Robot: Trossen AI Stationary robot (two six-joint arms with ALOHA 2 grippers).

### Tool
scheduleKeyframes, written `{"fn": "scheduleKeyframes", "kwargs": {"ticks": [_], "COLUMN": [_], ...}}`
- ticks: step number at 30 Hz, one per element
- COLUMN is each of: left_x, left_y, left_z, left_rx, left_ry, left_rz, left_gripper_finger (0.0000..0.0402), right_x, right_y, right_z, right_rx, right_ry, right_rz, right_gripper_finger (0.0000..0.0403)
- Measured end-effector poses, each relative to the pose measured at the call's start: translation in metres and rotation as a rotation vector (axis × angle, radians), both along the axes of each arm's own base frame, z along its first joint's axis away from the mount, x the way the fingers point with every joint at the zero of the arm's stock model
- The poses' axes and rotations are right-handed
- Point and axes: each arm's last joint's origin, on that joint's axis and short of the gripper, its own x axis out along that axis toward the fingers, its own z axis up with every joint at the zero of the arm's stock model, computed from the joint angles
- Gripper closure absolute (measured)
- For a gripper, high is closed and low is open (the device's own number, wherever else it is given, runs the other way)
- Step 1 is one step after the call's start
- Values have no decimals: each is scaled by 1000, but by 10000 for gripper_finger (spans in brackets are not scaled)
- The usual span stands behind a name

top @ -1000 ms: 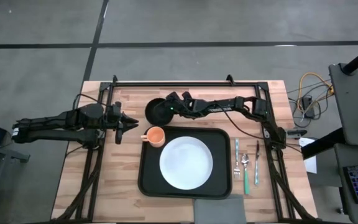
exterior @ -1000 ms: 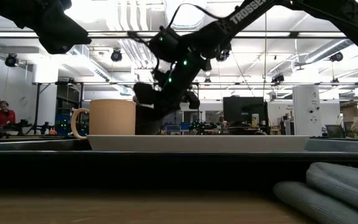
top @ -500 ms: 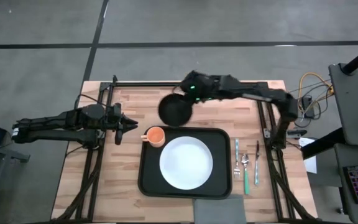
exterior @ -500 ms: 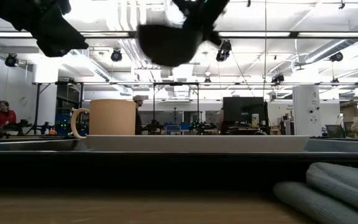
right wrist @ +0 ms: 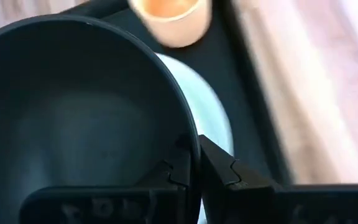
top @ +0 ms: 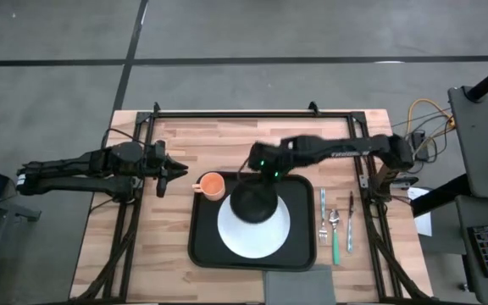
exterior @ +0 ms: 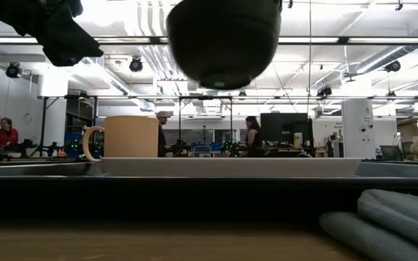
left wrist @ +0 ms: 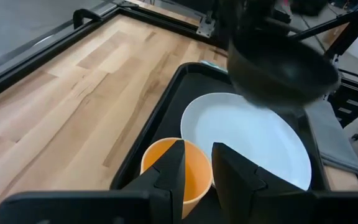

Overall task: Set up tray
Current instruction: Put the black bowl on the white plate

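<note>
The right gripper (right wrist: 194,163), pinching a black bowl (top: 253,204) by its rim, holds it above the white plate (top: 265,240) at the frame's center, while the left gripper (top: 164,173) waits slightly open at left.

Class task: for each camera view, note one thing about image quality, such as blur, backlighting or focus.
High view: sharp, evenly lit. Low view: round black bowl is a dark silhouette against bright ceiling lights. Left wrist view: the bowl looks slightly smeared. Right wrist view: orange cup and wooden table are blurred beyond the right pincer clamping the bowl's rim.
</note>
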Motion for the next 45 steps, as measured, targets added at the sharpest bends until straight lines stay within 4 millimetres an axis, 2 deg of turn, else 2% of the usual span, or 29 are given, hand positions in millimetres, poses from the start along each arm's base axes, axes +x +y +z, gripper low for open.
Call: {"fn": "scheduleKeyframes", "kwargs": {"ticks": [7,14,20,39,45], "left_x": [0,0,0,1,1], "left_y": [0,0,0,0,0], "left_z": [1,1,1,2,2], "left_rx": [1,2,5,7,7], "left_ry": [-6,-7,-7,-25,-25], "left_rz": [0,0,-1,-1,-1], "left_gripper_finger": [340,340,340,340,340], "right_x": [5,-3,-7,-14,-14], "right_y": [22,27,31,34,33], "right_z": [-40,-79,-98,-118,-118], "right_rx": [20,54,79,38,-1], "right_ry": [-34,-5,-29,-44,-55], "right_rz": [28,-11,-38,-49,-13], "right_gripper_finger": [394,394,394,395,395]}}
